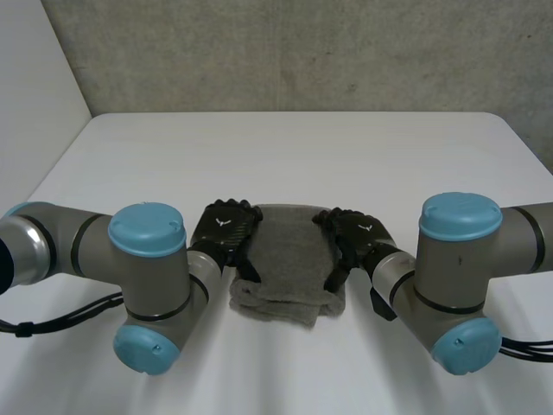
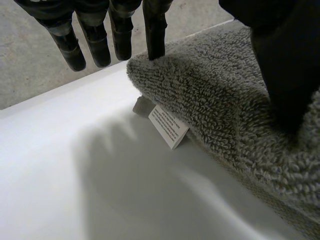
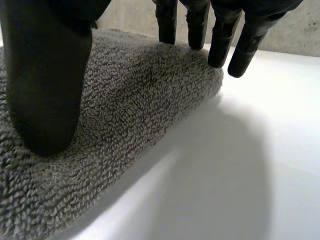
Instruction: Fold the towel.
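Grey towel (image 1: 289, 259) lies folded on white table (image 1: 285, 156).

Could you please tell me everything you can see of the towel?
The towel is grey looped terry, folded into a thick pad with rounded edges. It lies on the white table, near the robot, between both hands. A white printed label sticks out from under its edge on the left hand's side. The left hand has its thumb on top and one straight finger touching a corner. The right hand presses its thumb on the opposite side, with straight fingers at the far edge.
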You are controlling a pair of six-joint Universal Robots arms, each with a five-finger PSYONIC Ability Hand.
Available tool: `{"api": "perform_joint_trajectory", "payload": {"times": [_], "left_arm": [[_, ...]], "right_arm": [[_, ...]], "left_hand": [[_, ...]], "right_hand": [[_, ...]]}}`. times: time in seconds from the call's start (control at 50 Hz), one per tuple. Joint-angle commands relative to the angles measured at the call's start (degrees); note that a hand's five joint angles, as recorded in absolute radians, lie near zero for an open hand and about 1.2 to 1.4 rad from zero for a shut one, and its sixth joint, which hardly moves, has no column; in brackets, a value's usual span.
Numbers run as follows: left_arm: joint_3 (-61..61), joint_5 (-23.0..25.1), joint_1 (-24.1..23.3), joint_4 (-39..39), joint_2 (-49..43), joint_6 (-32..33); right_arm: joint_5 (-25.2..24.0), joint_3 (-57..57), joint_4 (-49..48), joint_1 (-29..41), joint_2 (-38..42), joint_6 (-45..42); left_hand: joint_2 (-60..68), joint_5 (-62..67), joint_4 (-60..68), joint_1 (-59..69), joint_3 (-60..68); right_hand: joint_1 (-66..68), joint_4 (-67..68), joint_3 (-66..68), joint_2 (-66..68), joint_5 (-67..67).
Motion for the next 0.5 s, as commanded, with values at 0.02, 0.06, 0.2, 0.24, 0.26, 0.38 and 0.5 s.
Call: {"api": "perform_joint_trajectory", "payload": {"times": [0.02,0.06,0.2,0.24,0.26,0.38,0.5], "left_arm": [[-0.45,-0.88,-0.19,-0.87,4.76,-0.36],[-0.45,-1.59,-0.19,-1.05,6.98,-0.27],[0.43,-7.29,1.47,-0.78,20.31,-0.97],[0.69,-8.26,2.44,-0.78,22.51,-1.06],[0.69,-8.27,2.45,-0.78,22.54,-1.06],[2.36,-11.26,4.47,-2.89,28.69,-1.06],[2.62,-11.79,5.52,-4.74,31.15,-1.06]], "right_arm": [[-0.27,0.92,1.25,-0.27,-5.75,-0.16],[-0.27,1.09,1.95,-0.44,-8.47,-0.60],[5.60,0.30,3.10,-1.85,-22.43,-8.40],[7.19,-0.13,3.10,-2.20,-24.54,-10.69],[8.42,-0.66,3.10,-2.38,-26.21,-12.71],[10.19,-1.63,3.10,-2.82,-29.48,-15.11],[10.45,-1.19,3.36,-6.51,-30.18,-14.75]], "left_hand": [[-0.14,-0.39,-3.11,-0.67,-2.78],[-0.31,-0.56,-3.11,-0.84,-2.78],[-3.00,-3.25,-3.11,-3.53,-2.78],[-3.17,-3.42,-3.11,-3.70,-2.78],[-3.17,-3.42,-3.11,-3.70,-2.78],[-3.34,-3.59,-3.11,-3.87,-2.78],[-3.34,-3.59,-3.11,-3.87,-2.78]], "right_hand": [[-3.44,-4.37,-2.69,-4.40,-3.58],[-3.44,-4.37,-2.69,-4.40,-3.58],[-3.44,-4.37,-2.69,-4.40,-3.58],[-3.44,-4.37,-2.69,-4.40,-3.58],[-3.44,-4.37,-2.69,-4.40,-3.58],[-3.44,-4.37,-2.69,-4.40,-3.58],[-3.44,-4.37,-2.69,-4.40,-3.58]]}}
